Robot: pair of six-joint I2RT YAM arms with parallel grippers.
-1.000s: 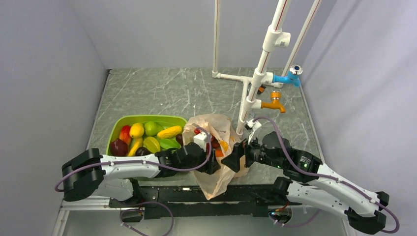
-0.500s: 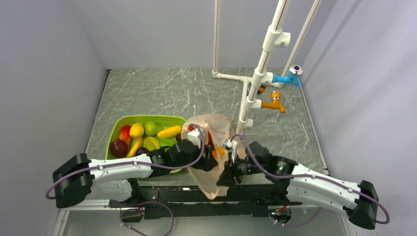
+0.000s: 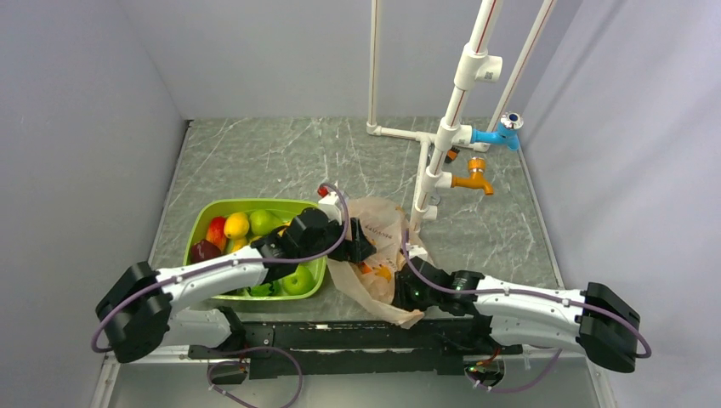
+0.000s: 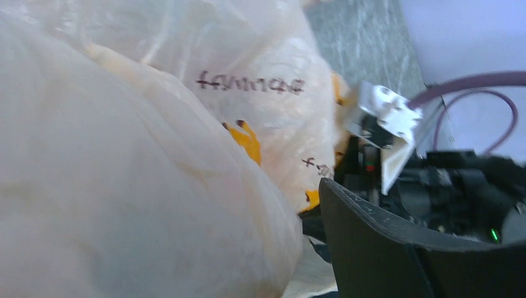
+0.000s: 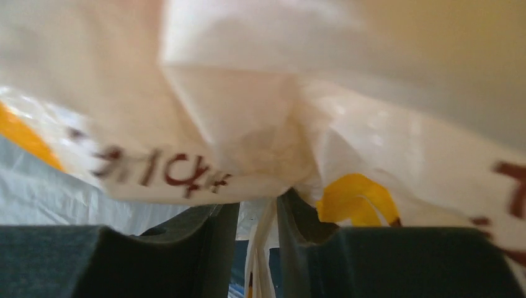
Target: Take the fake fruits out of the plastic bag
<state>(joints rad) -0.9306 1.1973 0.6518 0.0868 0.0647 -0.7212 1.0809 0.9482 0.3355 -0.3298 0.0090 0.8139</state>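
The plastic bag (image 3: 383, 225) lay crumpled on the table (image 3: 281, 153) just ahead of the arm bases. The green tub (image 3: 246, 202) sat just beside it at its 9 o'clock, and the pipe stand (image 3: 422, 183) stood near its 1 o'clock. From overhead I had the right gripper (image 3: 401, 293) at the bag's 5 o'clock edge. Its wrist camera showed the two fingers nearly together with a thin fold of film pinched between them, so I took that hand as clamped on the bag. The left gripper (image 3: 359, 246) reached across the tub to the bag's 9 o'clock side. Its wrist view gave me only one dark finger (image 4: 372, 248) with plastic billowing against the lens, so I could not tell whether it was released or grasping anything. Many of the fake fruits were already in the tub, and I judged the rest to be inside the bag, though I could not make one out for certain: the orange patches in the film could as easily have been print. I read this as the unpacking well under way, one hand anchoring the bag while the other worked at the mouth. The next move would call for the right hand to keep its pinch low and the left to find the opening and spread it slowly, since film this thin would bunch and drag with any pull.
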